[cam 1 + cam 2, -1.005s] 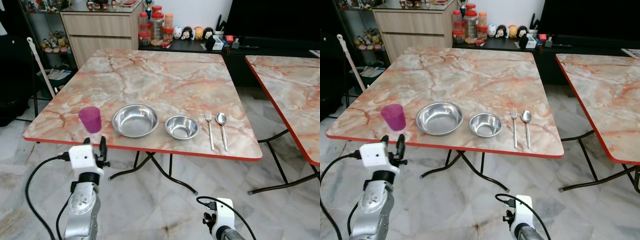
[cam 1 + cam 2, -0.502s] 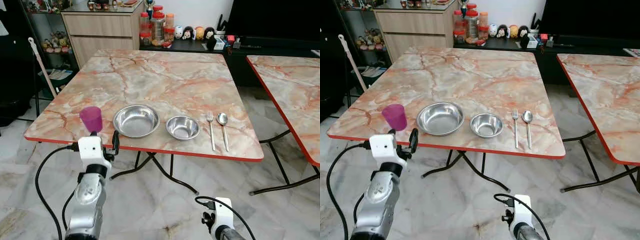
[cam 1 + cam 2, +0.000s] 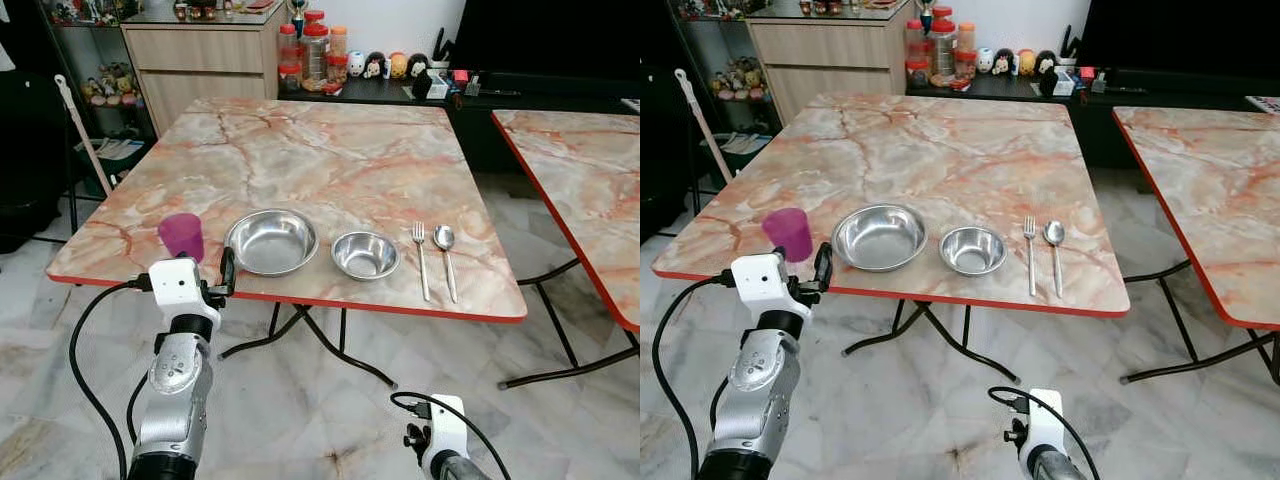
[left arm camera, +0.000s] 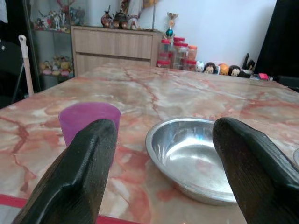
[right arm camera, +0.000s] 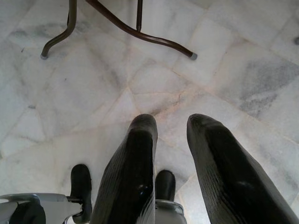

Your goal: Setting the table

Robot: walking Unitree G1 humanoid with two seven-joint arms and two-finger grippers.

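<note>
On the marble table (image 3: 330, 160), near its front edge, stand a purple cup (image 3: 181, 236), a large steel bowl (image 3: 271, 241) and a small steel bowl (image 3: 364, 254). A fork (image 3: 419, 260) and a spoon (image 3: 445, 255) lie to their right. My left gripper (image 3: 207, 264) is open at the table's front edge, a little above the top. In the left wrist view, one finger (image 4: 84, 172) lines up with the cup (image 4: 88, 122) and the other with the large bowl (image 4: 191, 156). My right gripper (image 5: 172, 122) hangs low over the floor, fingers narrowly apart and holding nothing.
A second marble table (image 3: 580, 170) stands to the right across a floor gap. Behind are a wooden cabinet (image 3: 200, 60), jars (image 3: 315, 50) and a dark low unit. A mop handle (image 3: 80, 130) leans at left. Curved metal legs (image 3: 330, 345) cross under the table.
My left arm has risen and moved forward and right, bringing its open gripper up to the table edge between the cup and the large bowl. The right arm has stayed put.
</note>
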